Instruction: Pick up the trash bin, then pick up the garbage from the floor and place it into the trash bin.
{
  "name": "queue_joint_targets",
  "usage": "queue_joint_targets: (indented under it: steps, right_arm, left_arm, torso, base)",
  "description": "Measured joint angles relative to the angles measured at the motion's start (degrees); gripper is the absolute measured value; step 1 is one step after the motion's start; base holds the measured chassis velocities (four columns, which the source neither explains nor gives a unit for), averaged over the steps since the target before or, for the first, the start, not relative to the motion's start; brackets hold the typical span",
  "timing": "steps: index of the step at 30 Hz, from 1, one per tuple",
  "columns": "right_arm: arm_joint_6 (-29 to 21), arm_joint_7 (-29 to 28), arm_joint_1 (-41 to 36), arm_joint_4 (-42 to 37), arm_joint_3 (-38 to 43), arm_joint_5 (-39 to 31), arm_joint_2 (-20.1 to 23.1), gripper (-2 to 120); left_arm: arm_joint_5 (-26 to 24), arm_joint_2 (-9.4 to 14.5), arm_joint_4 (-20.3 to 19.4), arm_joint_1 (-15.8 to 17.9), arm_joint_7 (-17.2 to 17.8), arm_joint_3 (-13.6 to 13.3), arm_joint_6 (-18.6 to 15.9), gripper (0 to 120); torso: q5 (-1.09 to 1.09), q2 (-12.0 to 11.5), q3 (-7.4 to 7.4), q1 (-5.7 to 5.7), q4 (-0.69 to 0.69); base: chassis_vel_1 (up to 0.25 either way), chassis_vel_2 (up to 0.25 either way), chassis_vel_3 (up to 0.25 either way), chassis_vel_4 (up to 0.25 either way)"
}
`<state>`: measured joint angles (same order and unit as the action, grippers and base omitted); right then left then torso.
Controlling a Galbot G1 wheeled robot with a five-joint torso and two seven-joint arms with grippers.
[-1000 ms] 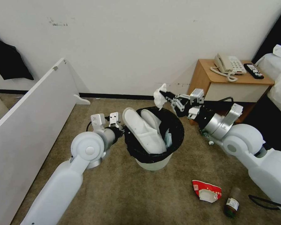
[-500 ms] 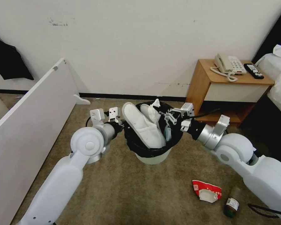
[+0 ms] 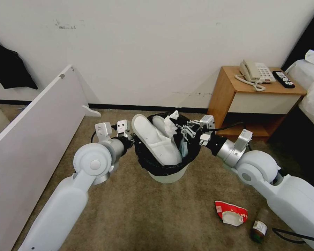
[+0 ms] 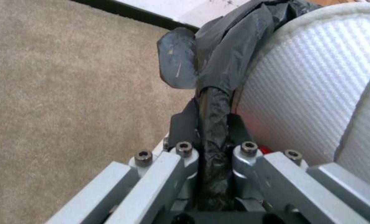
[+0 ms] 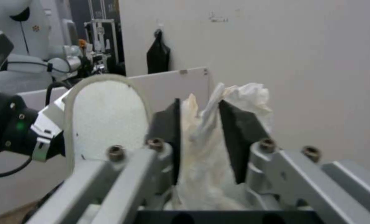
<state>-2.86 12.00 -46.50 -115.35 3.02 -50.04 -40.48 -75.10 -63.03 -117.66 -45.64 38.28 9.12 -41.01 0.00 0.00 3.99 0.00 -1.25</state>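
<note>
I've got the trash bin (image 3: pixel 167 172) off the carpet, left pincer (image 4: pixel 212 124) clamped on its black-lined rim, two white slippers (image 3: pixel 153 141) standing inside. Right pincer (image 5: pixel 199 130) sits over the bin mouth, letting go of the crumpled tissue (image 3: pixel 171 123). I'd lower deeper past the slippers before opening, so it drops in. Red wrapper (image 3: pixel 231 212) and bottle (image 3: pixel 259 228) wait on the floor.

glossy black plastic bag (image 4: pixel 218 56); textured white cloth slipper (image 4: pixel 309 93); rough carpet (image 4: pixel 69 77)
</note>
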Motion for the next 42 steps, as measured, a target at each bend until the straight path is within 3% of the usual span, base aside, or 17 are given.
queue_joint_targets:
  steps: [10, 12, 14, 20, 28, 34, 42]
  right_arm:
    - [-0.1, -0.4, 1.2, -0.4, 0.8, -0.6, -0.3, 69]
    - [-0.1, -0.4, 1.2, -0.4, 0.8, -0.7, -0.3, 71]
    - [-0.1, -0.4, 1.3, -0.4, 1.1, -0.9, -0.4, 83]
    - [-0.1, -0.4, 1.1, -0.6, 0.9, -1.0, 0.0, 99]
    - [-2.4, -2.6, 0.0, -2.8, -2.8, -2.6, 3.1, 100]
    - [-7.8, -8.6, 1.1, -6.9, -11.3, -6.2, 7.5, 100]
    - [-10.0, -10.3, 2.6, -9.5, -17.0, -8.2, 10.3, 100]
  left_arm:
    - [0.3, -0.3, -0.2, -0.9, 0.1, 1.5, 0.0, 4]
    - [0.3, -0.3, -0.2, -0.9, 0.1, 1.6, 0.0, 4]
    - [0.3, -0.3, -0.2, -0.9, 0.1, 1.8, 0.0, 4]
    - [0.3, -0.3, -0.2, -0.6, 0.2, 1.8, 0.0, 4]
    - [0.8, -0.3, -0.1, -0.5, 0.3, 2.0, 0.2, 4]
    - [1.1, -0.3, -0.2, -0.7, 0.4, 2.4, 0.4, 4]
    - [1.4, -0.4, -0.4, -1.0, 0.4, 2.8, 0.5, 4]
  torso:
    - [0.00, 0.0, 0.00, 0.00, 0.00]
    - [0.00, 0.0, 0.00, 0.00, 0.00]
    - [0.00, 0.0, 0.00, 0.00, 0.00]
    - [0.01, 0.0, 0.00, 0.00, 0.00]
    - [0.00, 0.0, 0.00, 0.00, -0.01]
    - [0.01, 0.0, 0.00, 0.00, 0.00]
    - [0.01, 0.0, 0.00, 0.00, 0.00]
  base:
    - [0.000, 0.000, 0.000, 0.000]
    - [0.000, 0.000, 0.000, 0.000]
    - [0.000, 0.000, 0.000, 0.000]
    - [0.000, 0.000, 0.000, 0.000]
    - [0.000, 0.000, 0.000, 0.000]
    - [0.000, 0.000, 0.000, 0.000]
    - [0.000, 0.000, 0.000, 0.000]
